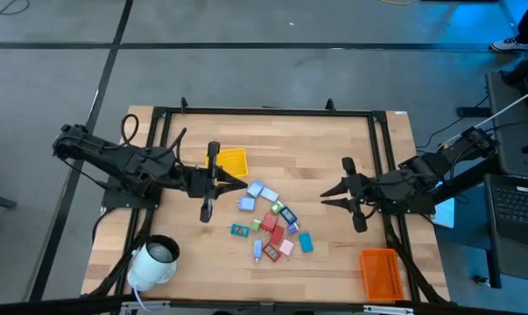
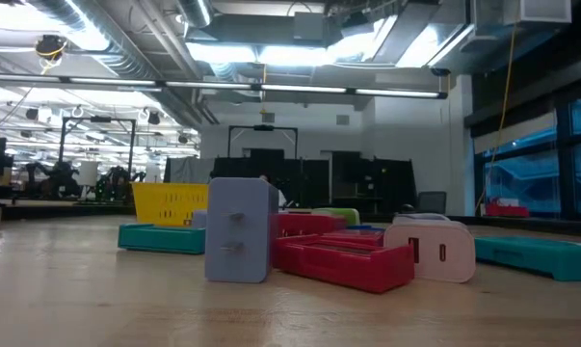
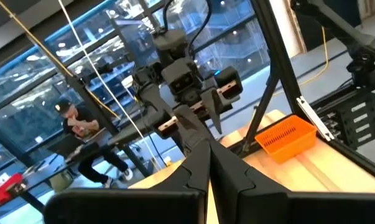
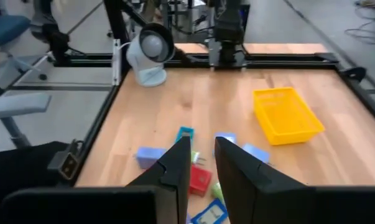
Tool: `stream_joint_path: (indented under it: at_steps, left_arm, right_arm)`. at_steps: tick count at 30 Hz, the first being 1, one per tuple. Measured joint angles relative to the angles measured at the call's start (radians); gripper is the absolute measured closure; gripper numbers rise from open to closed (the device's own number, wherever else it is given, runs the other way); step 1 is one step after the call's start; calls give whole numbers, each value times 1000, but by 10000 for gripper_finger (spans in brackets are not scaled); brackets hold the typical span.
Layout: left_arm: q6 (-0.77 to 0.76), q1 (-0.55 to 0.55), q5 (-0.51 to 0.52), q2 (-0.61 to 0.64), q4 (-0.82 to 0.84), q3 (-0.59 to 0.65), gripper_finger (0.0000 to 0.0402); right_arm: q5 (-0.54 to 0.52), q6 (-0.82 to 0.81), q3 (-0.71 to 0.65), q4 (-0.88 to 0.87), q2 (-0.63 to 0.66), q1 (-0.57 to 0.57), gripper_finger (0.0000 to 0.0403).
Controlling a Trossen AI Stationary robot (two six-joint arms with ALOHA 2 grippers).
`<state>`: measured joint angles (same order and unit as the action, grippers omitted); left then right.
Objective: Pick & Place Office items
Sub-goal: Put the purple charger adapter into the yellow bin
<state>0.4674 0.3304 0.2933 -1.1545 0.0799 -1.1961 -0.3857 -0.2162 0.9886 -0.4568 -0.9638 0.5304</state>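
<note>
Looking at the office items (image 1: 271, 225), they're heaped just beside the yellow tray (image 1: 233, 161): small, stiff, probably light plastic, so pinch one across its narrow edges. Left gripper (image 1: 213, 181) is pressed shut, empty; right gripper (image 1: 335, 194) barely parted, holding nothing.

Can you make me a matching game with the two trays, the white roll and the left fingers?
Things:
1. yellow tray
2. orange tray
3. white roll
4. left fingers

Places or states:
A. near-left corner of the table
B. pressed shut
C. near-right corner of the table
D. beside the left arm, behind the small pieces

Pairs: 1-D, 2-C, 3-A, 4-B
</note>
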Motion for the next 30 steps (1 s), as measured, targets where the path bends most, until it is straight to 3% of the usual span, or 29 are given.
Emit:
stream_joint_path:
  at_steps: [3, 5, 10, 13, 18, 24, 30]
  left_arm:
    - [18, -4, 38, -16, 25, 0, 395]
    - [40, -5, 131, -36, 54, 0, 395]
    - [40, -31, 572, -79, 126, 0, 396]
    - [25, -35, 726, -92, 213, 0, 389]
    - [-55, -5, 690, -92, 248, 0, 338]
    - [-237, 39, 434, -106, 373, 0, 233]
    - [-238, 51, 469, -198, 512, 0, 174]
  right_arm:
    - [-19, 42, 0, 0, 0, 0, 323]
    - [-25, 90, 0, 0, -2, 0, 323]
    - [-191, 128, -1, 2, -7, -27, 323]
    - [-153, 50, -1, -33, -7, -62, 323]
    - [-86, -117, -1, -91, -39, -83, 323]
    - [-4, -238, -1, -104, -167, -59, 300]
    - [8, -362, -1, -221, -292, -23, 231]
